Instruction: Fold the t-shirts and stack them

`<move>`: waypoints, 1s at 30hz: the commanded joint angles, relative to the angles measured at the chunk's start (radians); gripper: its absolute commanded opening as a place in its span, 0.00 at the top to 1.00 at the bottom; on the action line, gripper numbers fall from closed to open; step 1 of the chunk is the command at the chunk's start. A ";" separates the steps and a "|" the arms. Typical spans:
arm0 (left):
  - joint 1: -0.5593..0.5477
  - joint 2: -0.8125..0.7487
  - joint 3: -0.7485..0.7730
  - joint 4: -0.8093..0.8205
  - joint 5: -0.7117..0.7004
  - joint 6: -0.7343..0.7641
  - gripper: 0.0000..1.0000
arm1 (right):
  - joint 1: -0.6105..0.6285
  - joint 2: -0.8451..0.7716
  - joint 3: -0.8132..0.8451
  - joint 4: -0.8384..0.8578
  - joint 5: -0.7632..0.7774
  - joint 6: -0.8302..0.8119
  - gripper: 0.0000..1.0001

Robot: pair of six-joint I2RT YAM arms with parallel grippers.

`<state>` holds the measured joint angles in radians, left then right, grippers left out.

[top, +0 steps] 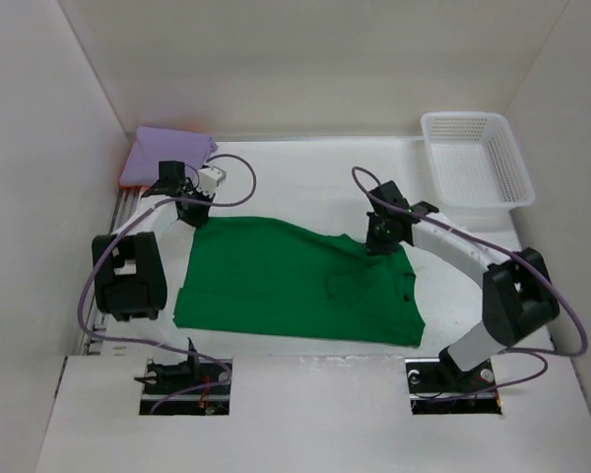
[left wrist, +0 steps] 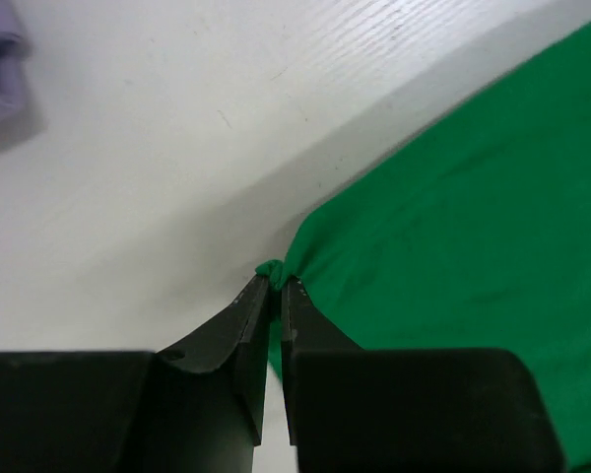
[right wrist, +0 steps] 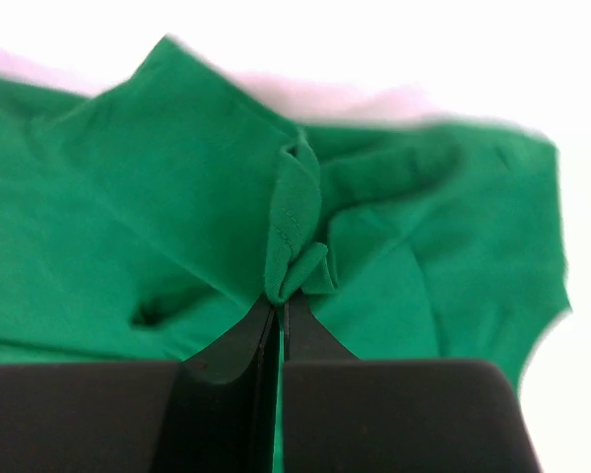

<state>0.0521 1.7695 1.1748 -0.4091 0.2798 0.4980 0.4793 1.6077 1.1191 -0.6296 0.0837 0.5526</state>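
Green t-shirt lies flat on the table, right gripper clamped on a thin fold, and your left gripper pinches only a corner nub, so lifting could yank it free.

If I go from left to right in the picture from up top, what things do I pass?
purple t-shirt → green t-shirt → white basket. The robot's arms reach over the shirts, so they have no clear place in the line.

A white lattice basket sits at the table's far right corner.
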 commanded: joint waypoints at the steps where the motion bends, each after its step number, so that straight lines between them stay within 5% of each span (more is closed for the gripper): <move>1: 0.027 -0.153 -0.036 -0.006 0.044 0.200 1.00 | 0.008 -0.126 -0.085 -0.027 0.059 0.043 1.00; 8: 0.045 -0.217 -0.136 -0.186 0.050 0.350 1.00 | 0.034 -0.236 -0.249 -0.075 0.079 0.131 1.00; 23: 0.038 -0.214 -0.191 -0.250 -0.025 0.438 0.95 | 0.069 -0.233 -0.321 -0.010 0.070 0.182 0.99; 30: 0.016 -0.223 -0.202 -0.327 -0.070 0.494 0.69 | 0.074 -0.291 -0.337 -0.036 0.019 0.175 0.72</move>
<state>0.0692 1.5700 0.9680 -0.6807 0.2279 0.9257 0.5396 1.3865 0.7959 -0.6476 0.1204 0.7227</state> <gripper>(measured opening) 0.297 0.270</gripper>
